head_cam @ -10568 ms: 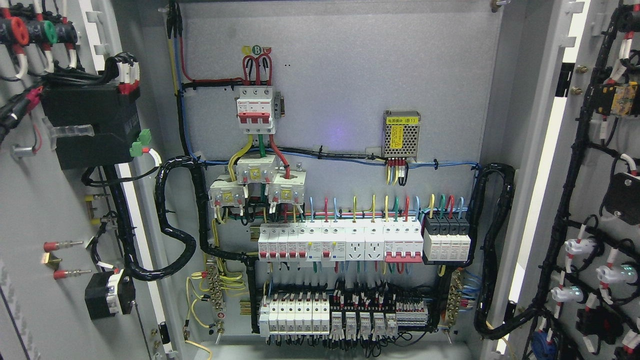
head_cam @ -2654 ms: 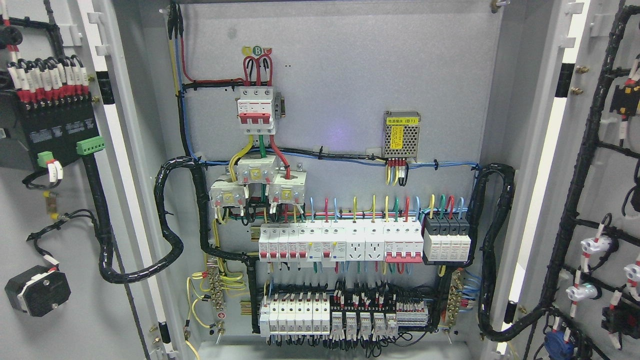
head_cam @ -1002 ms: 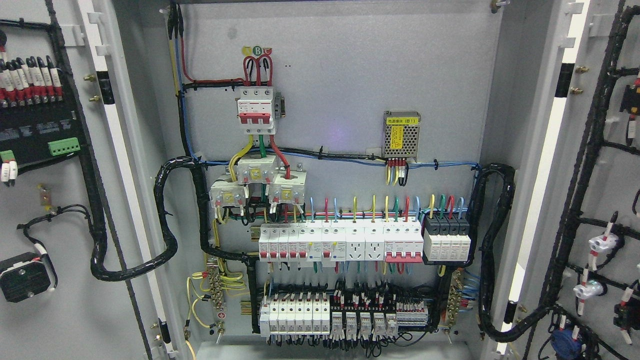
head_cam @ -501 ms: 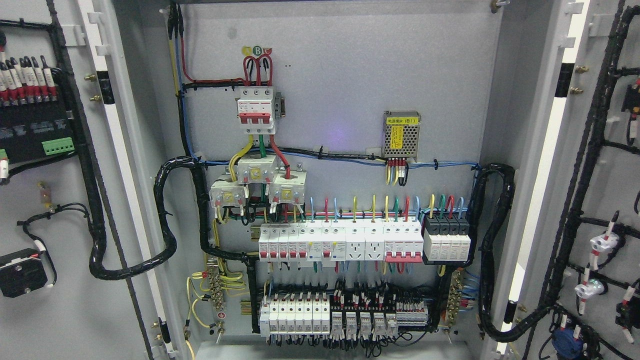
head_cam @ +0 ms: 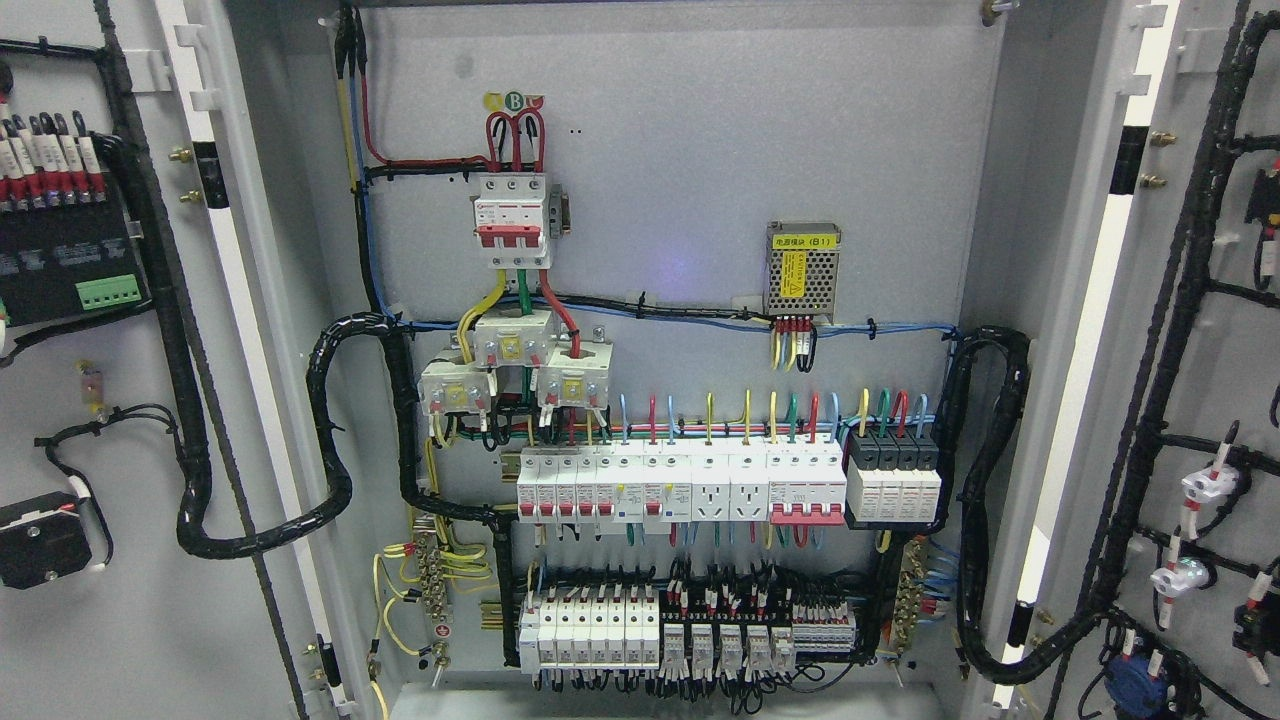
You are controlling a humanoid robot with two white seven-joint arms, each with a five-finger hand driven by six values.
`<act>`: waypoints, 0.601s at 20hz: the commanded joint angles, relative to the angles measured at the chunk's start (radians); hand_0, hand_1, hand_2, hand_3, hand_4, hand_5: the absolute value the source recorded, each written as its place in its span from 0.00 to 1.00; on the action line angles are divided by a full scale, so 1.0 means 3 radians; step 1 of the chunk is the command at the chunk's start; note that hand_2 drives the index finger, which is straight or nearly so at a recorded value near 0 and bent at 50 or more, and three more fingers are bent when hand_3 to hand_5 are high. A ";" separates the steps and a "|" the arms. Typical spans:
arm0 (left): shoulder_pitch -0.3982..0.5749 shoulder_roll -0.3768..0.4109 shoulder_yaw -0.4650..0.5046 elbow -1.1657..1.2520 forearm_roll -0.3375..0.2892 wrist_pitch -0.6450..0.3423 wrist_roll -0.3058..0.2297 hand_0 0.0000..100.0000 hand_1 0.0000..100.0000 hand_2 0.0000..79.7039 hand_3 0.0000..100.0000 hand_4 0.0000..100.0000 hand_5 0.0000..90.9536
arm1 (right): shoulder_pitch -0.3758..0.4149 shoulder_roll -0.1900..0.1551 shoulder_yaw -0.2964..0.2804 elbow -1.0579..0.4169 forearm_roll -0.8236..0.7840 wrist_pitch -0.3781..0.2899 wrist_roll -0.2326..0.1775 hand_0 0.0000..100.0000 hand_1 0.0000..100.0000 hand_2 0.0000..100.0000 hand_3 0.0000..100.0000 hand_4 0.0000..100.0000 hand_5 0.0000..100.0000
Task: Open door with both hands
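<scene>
A grey electrical cabinet fills the head view with both doors swung wide. The left door (head_cam: pixel 120 620) shows its inner face at the picture's left, carrying a black terminal block (head_cam: pixel 60 250) and a black wire loom (head_cam: pixel 190 420). The right door (head_cam: pixel 1220 380) shows its inner face at the far right, with black cabling and indicator lamps (head_cam: pixel 1205 485). Between them the back panel (head_cam: pixel 720 130) is fully exposed. Neither of my hands nor either arm shows anywhere in the picture.
On the back panel sit a red-and-white main breaker (head_cam: pixel 512 220), a small power supply (head_cam: pixel 802 268), a row of white breakers (head_cam: pixel 680 485) and lower relays (head_cam: pixel 690 630). Thick black conduit (head_cam: pixel 335 430) loops from each door into the cabinet.
Since the oldest frame both doors have swung further outward: the fittings on the left door slid left, those on the right door slid right. Over the last half second only a slight further shift shows.
</scene>
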 commanded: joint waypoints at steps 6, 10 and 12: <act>0.0023 0.0032 -0.0011 -0.0029 0.0024 -0.0022 -0.0008 0.00 0.00 0.00 0.00 0.03 0.00 | 0.0054 0.0024 0.0029 -0.0133 -0.0016 -0.0014 0.0010 0.11 0.00 0.00 0.00 0.00 0.00; 0.0099 -0.0004 -0.0027 -0.0229 0.0024 -0.0027 -0.0008 0.00 0.00 0.00 0.00 0.03 0.00 | 0.0054 0.0019 0.0111 -0.0185 -0.0016 -0.0014 0.0010 0.11 0.00 0.00 0.00 0.00 0.00; 0.0151 -0.0014 -0.0052 -0.0336 0.0024 -0.0027 -0.0008 0.00 0.00 0.00 0.00 0.03 0.00 | 0.0059 0.0024 0.0167 -0.0236 -0.0016 -0.0019 0.0015 0.11 0.00 0.00 0.00 0.00 0.00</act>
